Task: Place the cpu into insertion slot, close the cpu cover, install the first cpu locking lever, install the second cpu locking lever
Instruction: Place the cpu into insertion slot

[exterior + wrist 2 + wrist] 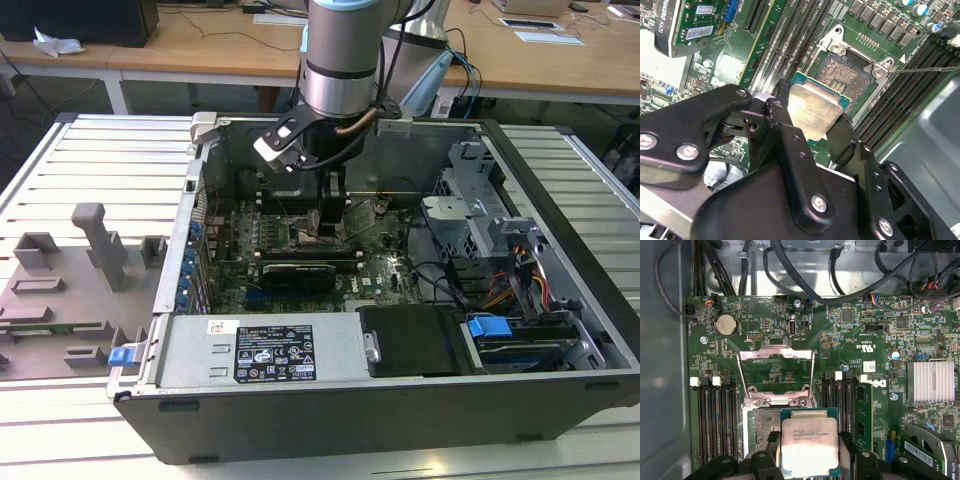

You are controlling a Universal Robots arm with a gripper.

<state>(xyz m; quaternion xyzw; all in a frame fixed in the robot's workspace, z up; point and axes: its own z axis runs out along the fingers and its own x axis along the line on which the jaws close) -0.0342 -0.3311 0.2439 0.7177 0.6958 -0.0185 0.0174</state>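
My gripper (810, 125) is shut on the cpu (812, 112), a pale silvery square chip on a green-edged base, with one black finger on each of two opposite sides. In the first wrist view the gripper (809, 447) holds the cpu (809, 446) just over one side of the insertion slot (762, 422), whose dark pin field still shows beside the chip. The insertion slot (847, 75) lies uncovered inside its silvery surround. The cpu cover (775, 353) is swung open and stands up behind the slot. In the exterior view the gripper (333, 212) reaches down into the open computer case.
Long black memory slots (715, 420) flank the socket on both sides. A finned heat sink (930, 382) and black cables (790, 270) are nearby. A black graphics card (297, 272), the power supply (270, 350) and a drive cage (470, 210) crowd the case. A grey fixture (70, 290) lies outside.
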